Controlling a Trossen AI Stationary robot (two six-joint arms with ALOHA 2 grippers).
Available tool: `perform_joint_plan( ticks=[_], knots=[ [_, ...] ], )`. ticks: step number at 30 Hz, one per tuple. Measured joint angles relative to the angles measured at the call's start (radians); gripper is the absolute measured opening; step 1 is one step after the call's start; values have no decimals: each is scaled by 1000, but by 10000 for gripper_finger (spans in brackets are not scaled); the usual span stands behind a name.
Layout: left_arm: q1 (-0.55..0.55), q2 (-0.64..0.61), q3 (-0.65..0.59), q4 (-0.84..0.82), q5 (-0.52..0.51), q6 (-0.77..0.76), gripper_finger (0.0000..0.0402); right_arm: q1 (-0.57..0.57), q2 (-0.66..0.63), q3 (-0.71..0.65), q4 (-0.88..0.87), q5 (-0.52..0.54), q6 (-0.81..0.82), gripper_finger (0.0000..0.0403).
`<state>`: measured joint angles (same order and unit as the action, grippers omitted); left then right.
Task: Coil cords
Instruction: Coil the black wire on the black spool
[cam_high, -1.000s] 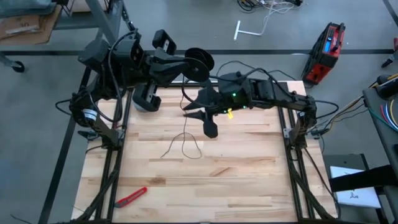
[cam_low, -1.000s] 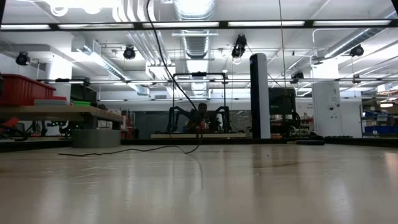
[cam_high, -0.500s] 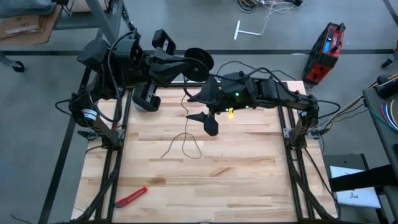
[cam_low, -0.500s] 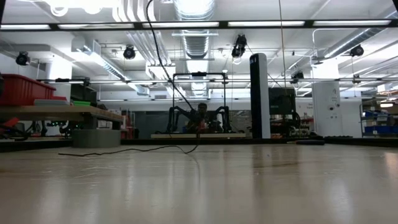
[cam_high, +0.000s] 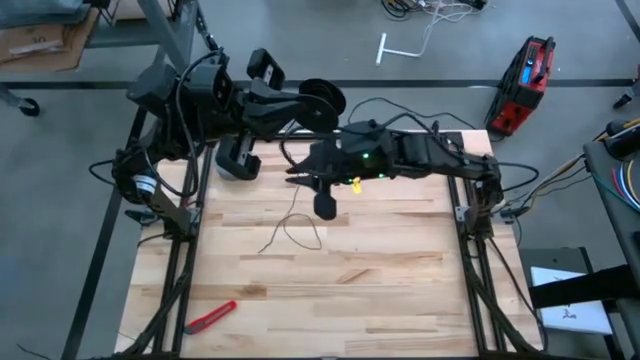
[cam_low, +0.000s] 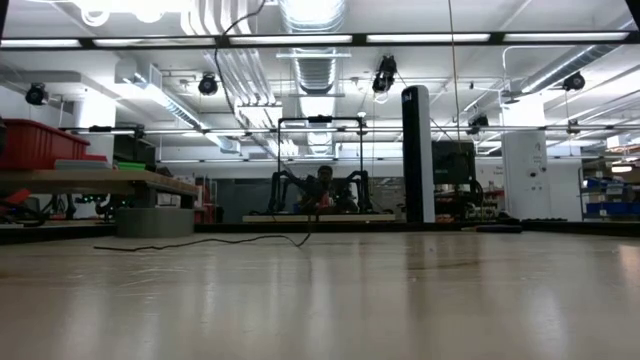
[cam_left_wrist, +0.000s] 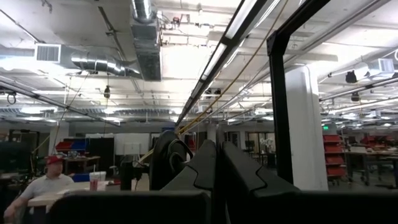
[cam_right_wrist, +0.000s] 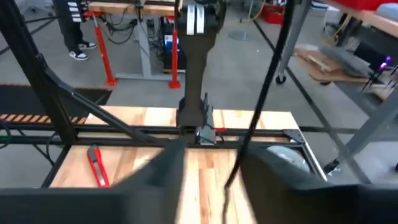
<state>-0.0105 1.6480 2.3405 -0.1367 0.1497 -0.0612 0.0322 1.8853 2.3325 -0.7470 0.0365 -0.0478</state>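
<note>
The black reel (cam_high: 322, 98) hangs high above the table's far edge, with my left gripper (cam_high: 305, 106) shut on it. From it the thin black cord (cam_right_wrist: 252, 130) drops between the spread fingers of my open right gripper (cam_high: 309, 189), which hovers over the table's far middle. The cord's lower end (cam_high: 298, 234) lies in a loose loop on the wood. In the low view that end trails flat along the table (cam_low: 200, 241). My left gripper holds the reel level from the table's left, and the reel is lifted clear of the table. In the left wrist view its fingers (cam_left_wrist: 214, 168) stand closed together beside the reel's edge (cam_left_wrist: 166, 163); which part they have cannot be told. My right gripper has the cord running between its fingers; whether a finger touches it I cannot tell.
A grey tape roll (cam_high: 232, 163) sits at the far left of the table, partly under my left arm. A red utility knife (cam_high: 212, 316) lies near the front left corner. A person sits at a desk in the room beyond the table (cam_left_wrist: 37, 186).
My right gripper has gone toward the table's left edge and a little toward its far edge, staying open. The hanging stretch of cord has swung left with it, and the loop on the wood has shifted slightly left.
</note>
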Motion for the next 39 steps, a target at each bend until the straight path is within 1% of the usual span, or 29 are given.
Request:
perform_joint_plan(
  ticks=[2, 3, 4, 6, 11, 13, 16, 19, 21, 22, 25, 27, 30, 32, 34, 37, 39],
  knots=[
    [0, -7, 0, -22, 0, 0, 4, 0, -17, 0, -6, 0, -18, 39],
    [0, -11, 0, -31, 0, 1, 4, 3, -28, 0, -12, 1, -29, 20],
    [1, -23, 0, -54, 0, 7, 4, 5, -40, 0, -16, 9, -38, 14],
    [2, -44, 0, -81, -1, 21, 4, 14, -67, 0, -15, 38, -39, 13],
    [2, -100, 0, -90, -17, 44, 4, 45, -122, 2, -28, 61, -93, 3],
    [2, -122, 0, -118, -37, 45, 4, 68, -137, 2, -63, 106, -130, 2],
    [9, -159, 0, -248, -115, 43, 4, 106, -159, 2, -121, 199, -210, 2],
    [46, -192, 0, -402, -203, -36, 4, 140, -164, 23, -157, 307, -297, 1],
    [73, -198, 0, -439, -209, -126, 4, 158, -171, 23, -152, 355, -352, 1],
    [81, -198, 0, -441, -187, -162, 4, 166, -174, 23, -154, 373, -380, 1],
    [89, -180, 1, -431, -56, -243, 4, 180, -176, 23, -147, 410, -443, 1],
    [89, -164, 1, -454, 11, -287, 4, 184, -176, 23, -143, 429, -476, 1],
    [92, -142, 0, -520, 85, -356, 4, 197, -176, 23, -127, 469, -538, 0],
    [92, -126, 0, -543, 115, -392, 4, 211, -176, 23, -109, 506, -583, 0],
    [94, -112, 0, -586, 127, -430, 4, 224, -176, 23, -97, 517, -621, 0],
    [98, -102, 0, -639, 126, -451, 4, 241, -176, 23, -84, 552, -653, 0],
    [99, -96, 0, -634, 131, -476, 4, 244, -176, 23, -84, 593, -669, 0]
  ],
)
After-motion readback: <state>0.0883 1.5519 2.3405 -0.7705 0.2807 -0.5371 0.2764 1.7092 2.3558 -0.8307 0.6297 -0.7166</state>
